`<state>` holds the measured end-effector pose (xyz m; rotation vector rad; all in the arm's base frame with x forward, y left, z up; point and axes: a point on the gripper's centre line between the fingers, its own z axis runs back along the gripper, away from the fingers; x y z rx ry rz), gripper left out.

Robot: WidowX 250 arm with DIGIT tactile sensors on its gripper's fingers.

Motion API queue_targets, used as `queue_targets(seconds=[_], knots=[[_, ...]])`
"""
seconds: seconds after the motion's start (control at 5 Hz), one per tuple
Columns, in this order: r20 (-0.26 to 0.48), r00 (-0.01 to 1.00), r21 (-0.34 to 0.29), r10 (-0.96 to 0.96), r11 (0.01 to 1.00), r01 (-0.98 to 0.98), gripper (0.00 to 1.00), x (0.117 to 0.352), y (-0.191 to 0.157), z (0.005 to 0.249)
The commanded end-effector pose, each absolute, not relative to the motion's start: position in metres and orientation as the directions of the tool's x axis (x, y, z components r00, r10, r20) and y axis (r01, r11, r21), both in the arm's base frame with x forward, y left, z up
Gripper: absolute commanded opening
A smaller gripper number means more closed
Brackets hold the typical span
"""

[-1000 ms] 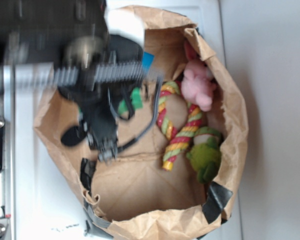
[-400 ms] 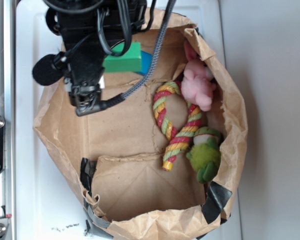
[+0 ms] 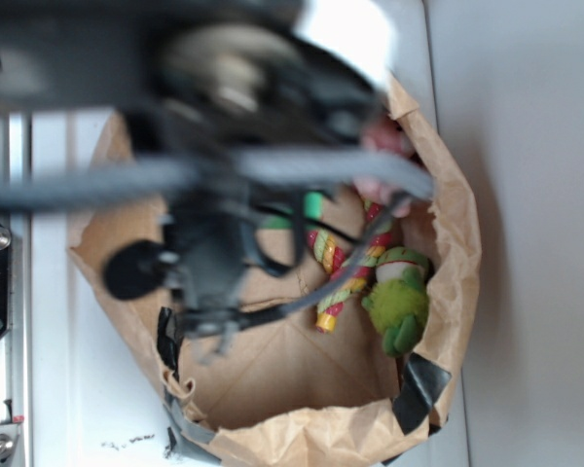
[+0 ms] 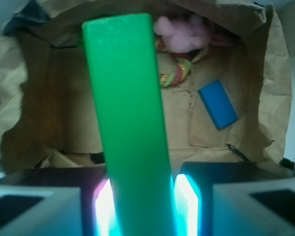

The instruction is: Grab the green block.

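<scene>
Swung down across the paper bag (image 3: pixel 457 224) since the earlier frames, arm now a blur over its upper half. Green block (image 4: pixel 130 123) clamped between the two lit pads of the tool (image 4: pixel 145 206), jutting out lengthwise from them and raised clear above the bag's floor; only a sliver of green visible past the arm in the exterior view. Held by one end, probably because the narrow width fit the closing span. Blue block (image 4: pixel 217 104) left flat on the bag's floor, well apart from the green one. Pink plush (image 4: pixel 184 32) and striped rope toy (image 4: pixel 176 73) against the bag's far wall; plush frog (image 3: pixel 399 306) just beside the rope toy's other end. Grab judged essentially done.
</scene>
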<state>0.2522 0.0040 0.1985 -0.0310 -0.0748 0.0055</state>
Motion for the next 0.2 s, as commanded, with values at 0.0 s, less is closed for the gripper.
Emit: queue_targets(seconds=[0.0], knots=[[0.152,0.988,-0.014,0.041,0.999,-0.039,0.00,0.2644,0.0120,0.2155]])
